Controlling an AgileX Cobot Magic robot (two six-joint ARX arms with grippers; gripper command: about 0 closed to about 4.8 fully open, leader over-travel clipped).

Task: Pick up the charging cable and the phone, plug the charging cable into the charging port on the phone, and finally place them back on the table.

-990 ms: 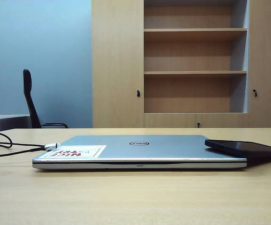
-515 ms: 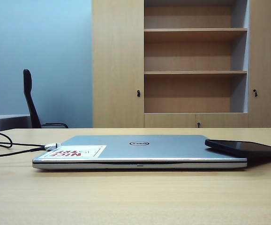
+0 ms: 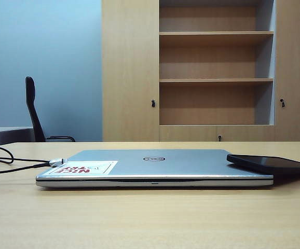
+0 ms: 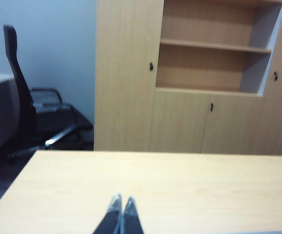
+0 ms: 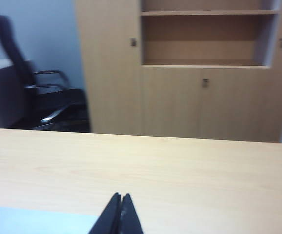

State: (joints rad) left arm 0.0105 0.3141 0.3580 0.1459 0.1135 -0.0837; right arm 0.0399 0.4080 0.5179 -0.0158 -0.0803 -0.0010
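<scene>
In the exterior view the black phone (image 3: pixel 272 164) lies with one end propped on the right edge of a closed silver laptop (image 3: pixel 155 167). The charging cable (image 3: pixel 15 165) runs in from the left across the table (image 3: pixel 150 218), and its silver-white plug (image 3: pixel 57 162) rests at the laptop's left edge. The charging port cannot be made out. Neither arm shows in the exterior view. My left gripper (image 4: pixel 122 201) is shut and empty above bare tabletop (image 4: pixel 155 185). My right gripper (image 5: pixel 120 196) is also shut and empty, with pale tabletop (image 5: pixel 180 170) beyond its tips. Phone and cable are out of both wrist views.
A red-white sticker (image 3: pixel 82 167) sits on the laptop lid. Behind the table stand a tall wooden shelf cabinet (image 3: pixel 215 67) and a black office chair (image 3: pixel 35 111). A pale blue-white patch (image 5: pixel 33 220) shows beside my right gripper.
</scene>
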